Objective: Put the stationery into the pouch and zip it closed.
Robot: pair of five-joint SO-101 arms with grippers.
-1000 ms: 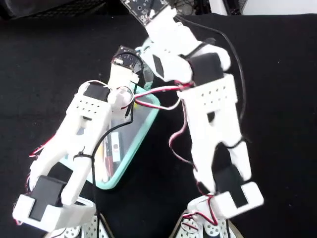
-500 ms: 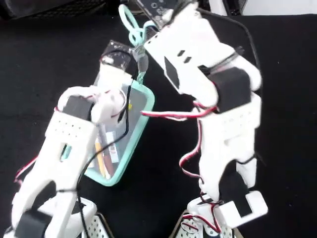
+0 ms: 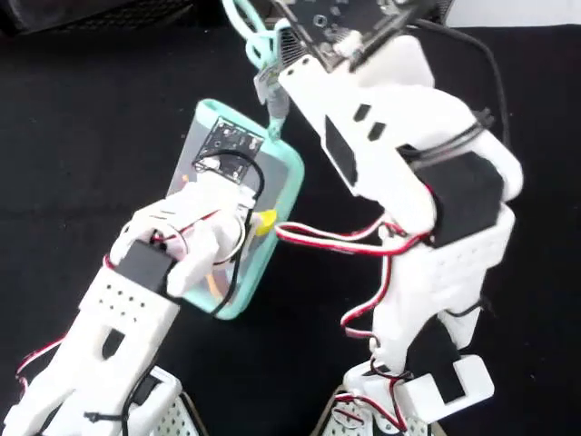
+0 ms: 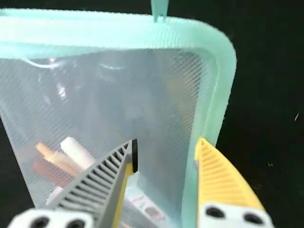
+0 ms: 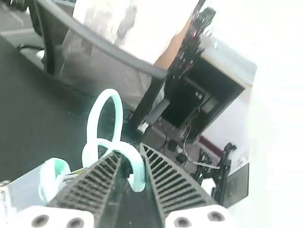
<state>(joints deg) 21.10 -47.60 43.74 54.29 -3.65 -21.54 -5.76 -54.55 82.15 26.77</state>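
One: Two arms over the black desk [image 3: 82, 136]. How do they stand?

Two: The left arm reaches from 7 o'clock and bends down onto the pouch [image 3: 289, 182]. The left pincer [image 4: 167, 141] is open. Its grey finger [image 4: 111, 166] lies on the mesh face and its yellow finger [image 4: 218, 175] stands just outside the teal rim, so the rim sits between them.

One: And the other?

Two: The right arm stands at 5 o'clock and leans far over toward 12 o'clock. The right pincer [image 5: 129, 151] is closed on a teal loop [image 5: 102, 118]. A short strap [image 3: 275, 113] runs from there to the pouch's far corner.

One: How does the pouch look?

Two: It has a clear mesh face, a teal rim and rounded corners. It lies at 9 o'clock of the middle, with its long side running from 1 o'clock to 7 o'clock. An orange stick [image 4: 47, 152] and a white stick [image 4: 78, 151] show through the mesh. I cannot tell whether the zip is shut.

One: Room to move?

Two: Black desk stretches out at 9 and 10 o'clock of the pouch. At 3 o'clock the right arm is near, with red and white wires [image 3: 327, 238] hanging across the narrow strip between. The desk's far edge runs at 12 o'clock, just behind the right pincer, and a mesh chair back [image 5: 95, 66] stands beyond it.
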